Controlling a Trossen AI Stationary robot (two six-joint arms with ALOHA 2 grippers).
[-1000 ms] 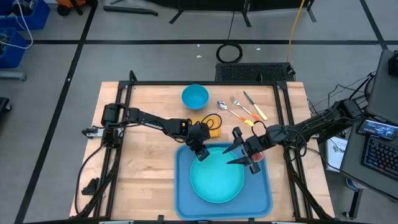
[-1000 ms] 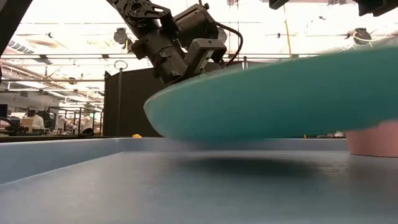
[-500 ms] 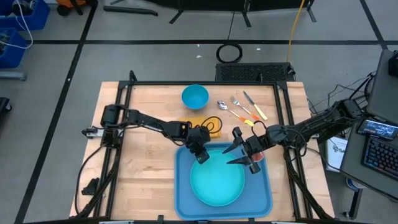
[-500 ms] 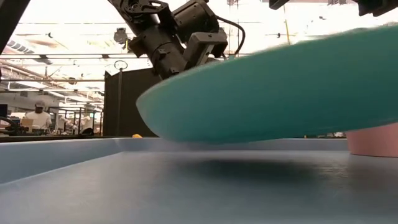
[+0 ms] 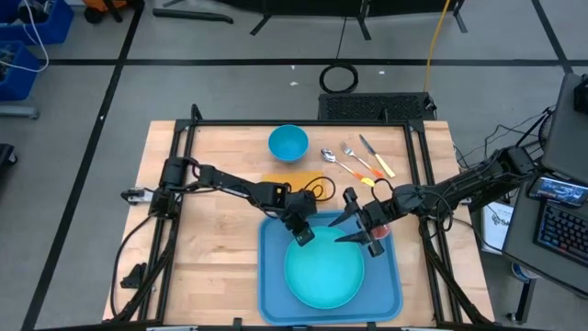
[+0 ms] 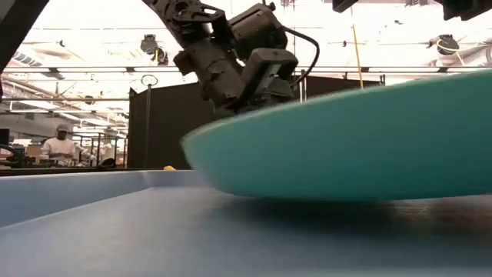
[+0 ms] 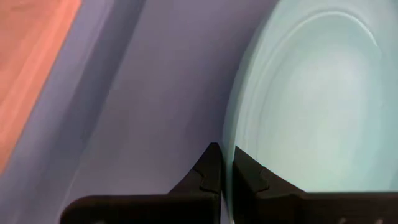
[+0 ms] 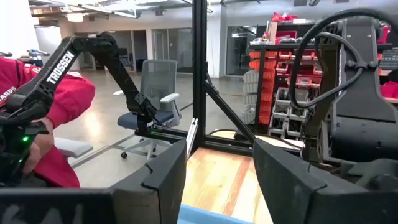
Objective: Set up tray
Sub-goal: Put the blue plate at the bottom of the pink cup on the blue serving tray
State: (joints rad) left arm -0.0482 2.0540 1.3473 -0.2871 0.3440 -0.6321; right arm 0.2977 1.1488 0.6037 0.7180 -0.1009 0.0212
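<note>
holding one plate (image 5: 322, 272), left tool (image 5: 301, 235), one tray (image 5: 272, 294)

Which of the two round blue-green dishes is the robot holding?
The big flat teal plate in the blue tray. The left pincer pinches its rim. The small blue bowl sits alone on the table.

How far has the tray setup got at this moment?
Done: a pink cup stands in the tray. In hand: the left gripper, shut on the teal plate rim, has it low over the tray. Left: bowl, cutlery and napkin on the table. Right gripper part open, high above the tray.
</note>
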